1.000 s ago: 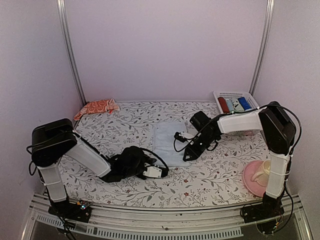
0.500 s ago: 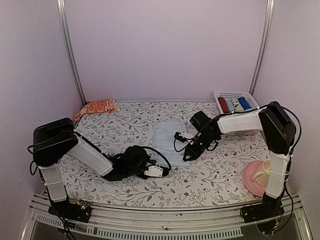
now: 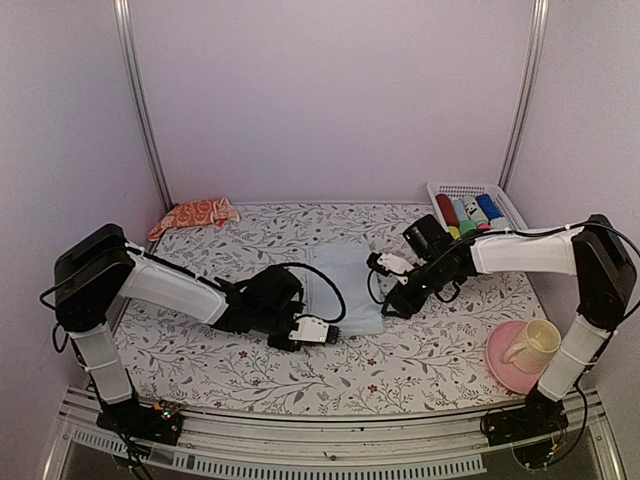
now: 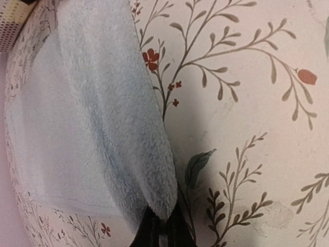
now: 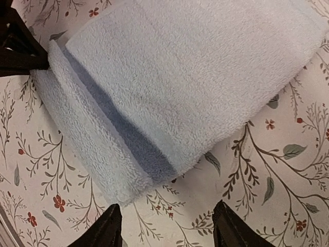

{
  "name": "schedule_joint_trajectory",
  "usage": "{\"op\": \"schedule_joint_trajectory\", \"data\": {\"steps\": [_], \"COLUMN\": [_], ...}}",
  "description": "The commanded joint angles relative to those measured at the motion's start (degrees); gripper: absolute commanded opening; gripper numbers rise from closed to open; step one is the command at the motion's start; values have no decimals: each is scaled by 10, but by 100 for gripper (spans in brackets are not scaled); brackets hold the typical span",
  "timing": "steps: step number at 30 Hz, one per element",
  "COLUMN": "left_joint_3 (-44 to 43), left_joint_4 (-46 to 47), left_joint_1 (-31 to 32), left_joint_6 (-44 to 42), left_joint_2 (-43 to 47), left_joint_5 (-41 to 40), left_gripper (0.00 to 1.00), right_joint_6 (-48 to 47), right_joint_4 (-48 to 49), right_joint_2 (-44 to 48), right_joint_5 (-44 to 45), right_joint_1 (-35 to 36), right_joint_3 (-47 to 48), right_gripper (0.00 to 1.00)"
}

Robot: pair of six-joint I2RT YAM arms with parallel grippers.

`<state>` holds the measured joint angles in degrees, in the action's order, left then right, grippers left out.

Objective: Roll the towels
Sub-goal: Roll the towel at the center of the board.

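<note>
The left gripper [image 4: 162,232] has its jaws pinched shut on the near left corner of the light blue towel [image 3: 345,285]. The right gripper [image 5: 165,218] hovers just off the same end, jaws apart and empty. The towel lies mid-way across the bench [image 3: 420,360], its long axis running away from the arm bases. It looks soft, light and floppy, so corner pinches should suit it.

A cream mug [image 3: 529,343] sits on a pink plate [image 3: 497,361], near a white basket [image 3: 466,187].

no readable text, labels, brands, numbers or signs, any view
</note>
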<state>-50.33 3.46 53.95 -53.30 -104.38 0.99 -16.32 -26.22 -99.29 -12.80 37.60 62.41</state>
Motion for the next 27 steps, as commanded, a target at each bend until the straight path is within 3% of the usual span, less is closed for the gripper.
{"op": "schedule_joint_trajectory", "data": {"steps": [1, 7, 11, 27], "left_joint_3": [-31, -68, -103, -211], "left_joint_4": [-136, -198, -250, -394], "left_joint_1": [-18, -39, -57, -123], "left_joint_6": [32, 44, 48, 32], "left_joint_2": [-9, -17, -30, -102], "left_joint_5": [87, 139, 189, 319], "left_gripper": [0, 0, 0, 0], "right_joint_6": [-32, -139, -186, -295], "right_joint_4": [85, 245, 297, 372], "right_joint_2": [77, 172, 189, 50], "right_joint_5": [72, 85, 107, 183], "right_joint_1": [37, 134, 170, 204], "right_joint_3": [-59, -200, -233, -212], "right_gripper": [66, 73, 74, 73]}}
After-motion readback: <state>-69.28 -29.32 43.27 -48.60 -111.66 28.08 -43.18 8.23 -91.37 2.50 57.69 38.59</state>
